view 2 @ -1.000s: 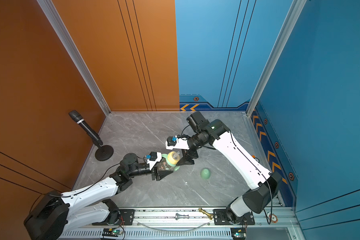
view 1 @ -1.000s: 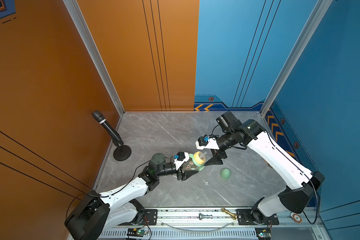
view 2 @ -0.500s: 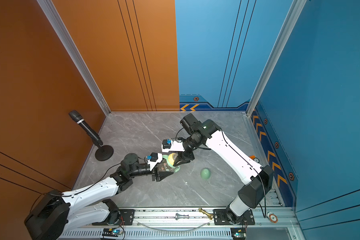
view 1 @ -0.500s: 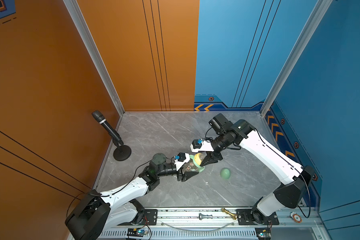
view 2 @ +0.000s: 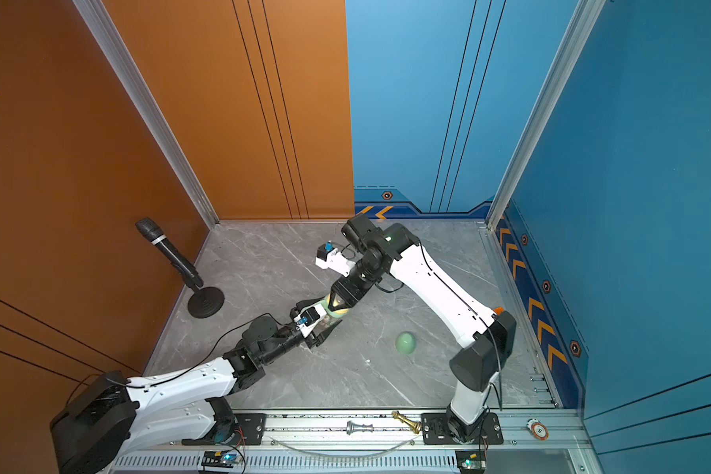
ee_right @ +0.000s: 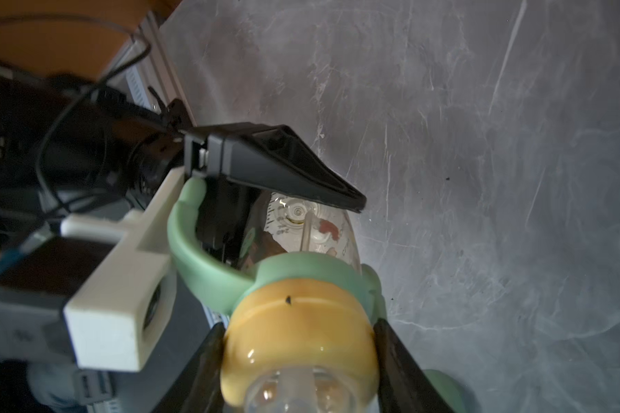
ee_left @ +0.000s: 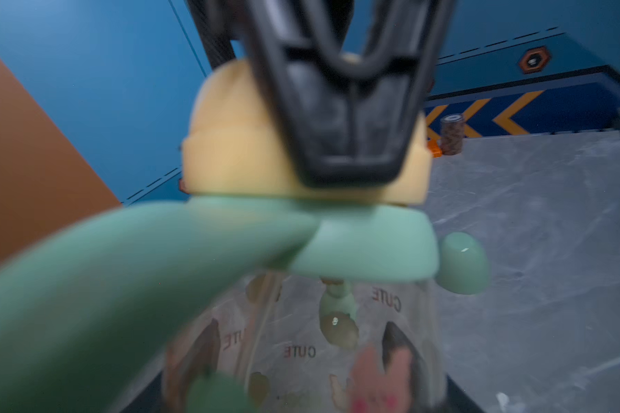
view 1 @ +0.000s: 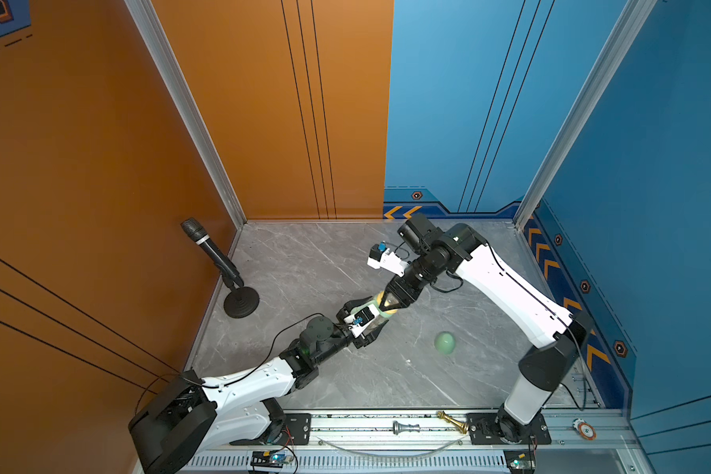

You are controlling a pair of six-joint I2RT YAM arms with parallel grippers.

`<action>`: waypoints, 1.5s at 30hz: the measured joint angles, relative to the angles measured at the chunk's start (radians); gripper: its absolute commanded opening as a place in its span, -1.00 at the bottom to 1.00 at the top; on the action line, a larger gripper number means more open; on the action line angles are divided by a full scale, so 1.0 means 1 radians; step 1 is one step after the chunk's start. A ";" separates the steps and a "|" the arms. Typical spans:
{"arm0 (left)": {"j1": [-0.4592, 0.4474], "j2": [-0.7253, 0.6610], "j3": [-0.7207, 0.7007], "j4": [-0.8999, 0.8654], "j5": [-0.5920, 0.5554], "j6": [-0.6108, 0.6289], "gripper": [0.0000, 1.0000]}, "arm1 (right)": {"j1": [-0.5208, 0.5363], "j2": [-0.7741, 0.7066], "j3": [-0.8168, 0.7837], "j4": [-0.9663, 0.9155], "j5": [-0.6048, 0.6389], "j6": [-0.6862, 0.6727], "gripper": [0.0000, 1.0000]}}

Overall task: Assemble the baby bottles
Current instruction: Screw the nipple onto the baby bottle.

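**A:** What changed just now?

**B:** The right gripper (view 1: 388, 306). A second ago it stood wide, a little off the bottle's top. It has swung in, and its jaws are now closed on the pale yellow collar (ee_right: 298, 332), one finger on each side.

**A:** And the other arm?

**B:** It has shifted and turned. The left gripper (view 1: 371, 328) stays clamped fairly wide on the clear bottle (ee_left: 301, 339). It holds the bottle tipped toward the right arm, over the middle of the table (view 1: 304, 266). I can't tell whether the base touches the table.

**A:** The other parts?

**B:** The mint handled ring (ee_left: 366, 246) sits just under the collar. The straw (ee_right: 305, 232) hangs inside the bottle.

**A:** Meaning?

**B:** My guess is that the collar is seated and this grip is for twisting it tight against the left's hold. Whether it's screwed home, I can't see.

**A:** What's left?

**B:** The dome cap (view 1: 445, 342). It lies alone on the table, well apart from the bottle, toward the front edge and the right arm's side. It isn't on yet.
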 measured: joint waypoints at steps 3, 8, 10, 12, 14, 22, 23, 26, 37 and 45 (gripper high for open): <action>-0.037 0.056 -0.002 0.065 -0.180 0.066 -0.99 | -0.030 0.080 0.073 -0.024 -0.037 0.249 -0.65; -0.114 0.157 -0.010 0.212 -0.394 0.163 -0.99 | -0.044 0.108 0.092 -0.031 -0.027 0.504 -0.50; -0.126 0.185 -0.017 0.272 -0.427 0.185 -0.99 | -0.051 0.108 0.091 -0.021 -0.021 0.571 -0.22; -0.130 0.203 -0.019 0.310 -0.444 0.201 -0.99 | -0.061 0.104 0.079 0.005 -0.023 0.625 -0.01; -0.132 0.204 -0.019 0.330 -0.441 0.208 -0.99 | -0.073 0.092 0.065 0.032 -0.024 0.673 0.05; -0.080 -0.001 -0.033 0.132 -0.090 0.080 -0.98 | -0.302 -0.057 0.066 0.237 -0.022 0.679 0.30; -0.045 -0.036 -0.033 0.096 -0.019 0.039 -0.98 | -0.343 -0.088 0.063 0.251 -0.035 0.640 0.28; 0.070 -0.105 -0.033 0.037 0.193 -0.100 -0.97 | -0.410 -0.163 0.015 0.282 -0.104 0.459 0.13; 0.159 -0.098 -0.068 0.014 0.599 -0.367 -0.98 | -0.255 -0.426 -0.496 0.281 -0.322 -0.719 0.73; 0.159 -0.089 -0.068 0.032 0.685 -0.404 -0.99 | -0.095 -0.363 -0.433 0.243 -0.314 -0.937 0.75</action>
